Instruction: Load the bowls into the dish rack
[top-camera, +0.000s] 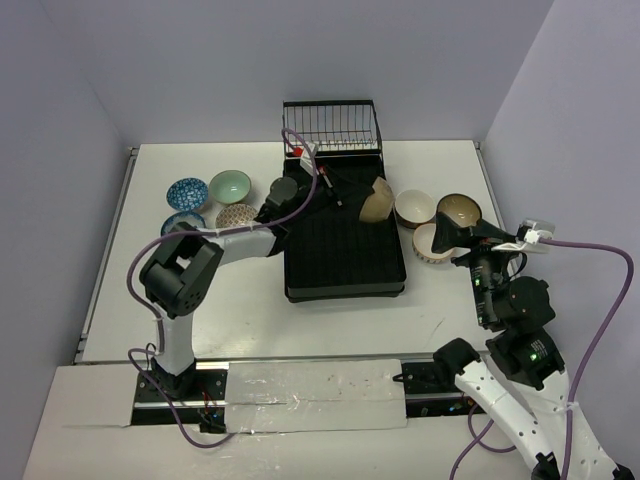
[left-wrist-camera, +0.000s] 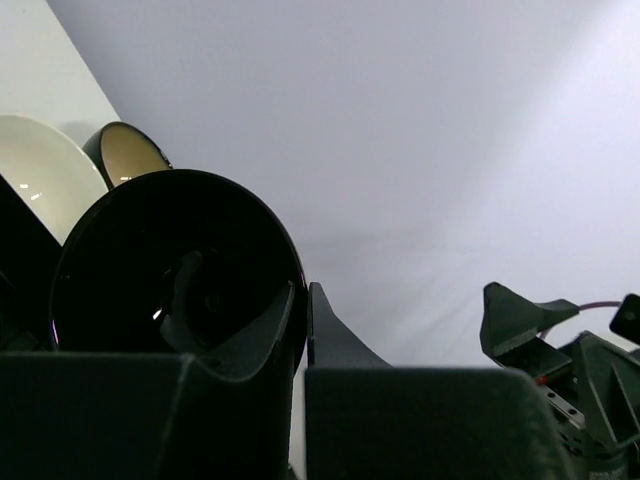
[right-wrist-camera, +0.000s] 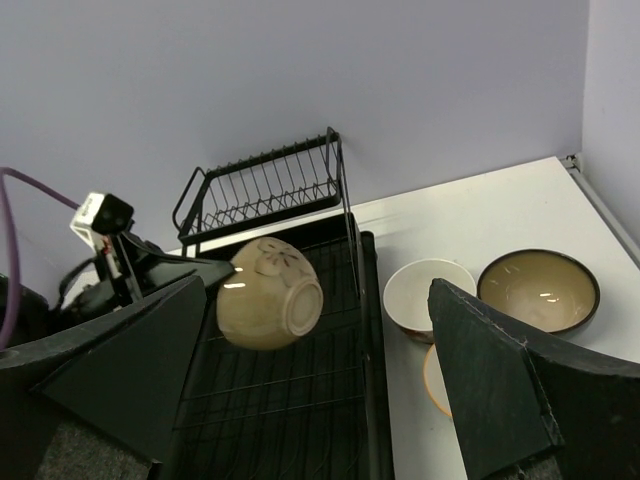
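Note:
The dish rack (top-camera: 345, 262) is a black ribbed tray with a wire basket (top-camera: 330, 125) at its far end; it also shows in the right wrist view (right-wrist-camera: 290, 400). My left gripper (top-camera: 350, 197) is shut on the rim of a tan bowl (top-camera: 378, 200) that lies on its side over the rack's right part. In the left wrist view my left gripper (left-wrist-camera: 303, 295) has one finger inside this bowl (left-wrist-camera: 170, 265), whose inside looks dark. The right wrist view shows its tan outside (right-wrist-camera: 265, 295). My right gripper (top-camera: 455, 240) (right-wrist-camera: 315, 400) is open and empty above the right-hand bowls.
Right of the rack stand a white bowl (top-camera: 414, 208) (right-wrist-camera: 425, 297), a brown-rimmed bowl (top-camera: 458, 211) (right-wrist-camera: 538, 290) and a cream bowl (top-camera: 430, 245). Left of it stand two blue patterned bowls (top-camera: 187, 192), a pale green bowl (top-camera: 230, 185) and a speckled bowl (top-camera: 238, 216). Walls enclose the table.

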